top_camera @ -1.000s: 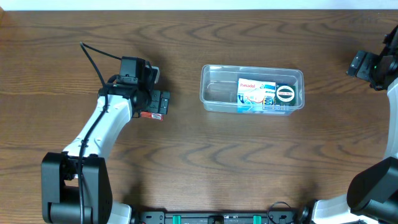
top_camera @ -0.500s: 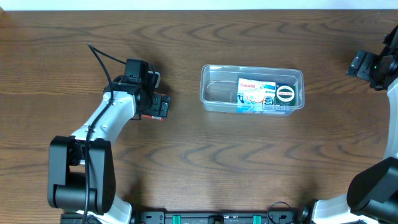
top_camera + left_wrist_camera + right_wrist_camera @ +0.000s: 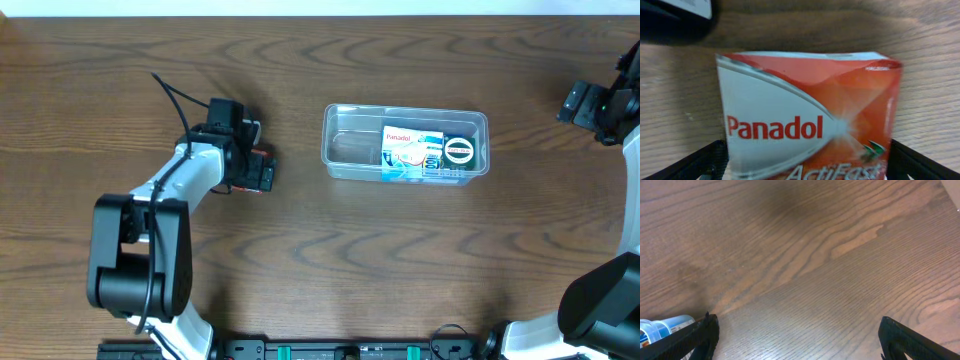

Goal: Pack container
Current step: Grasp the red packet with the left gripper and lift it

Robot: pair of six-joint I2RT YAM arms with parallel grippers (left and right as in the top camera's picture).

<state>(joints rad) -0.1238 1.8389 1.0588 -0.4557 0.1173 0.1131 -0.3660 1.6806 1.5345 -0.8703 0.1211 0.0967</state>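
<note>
The left end effector (image 3: pixel 262 170) straddled the red Panadol box (image 3: pixel 805 120) on the bench (image 3: pixel 400 260), a finger at each side, though whether it was clenched or merely flanking could not be told. The container (image 3: pixel 345 150) sat well apart to the right, holding a blue packet (image 3: pixel 412 152) and a dark box with a round label (image 3: pixel 459 151), its left half bare. A shallow or off-centre hold could let the box twist or drop in transit, or catch the rim. The right end effector (image 3: pixel 797 330) was released and empty.
</note>
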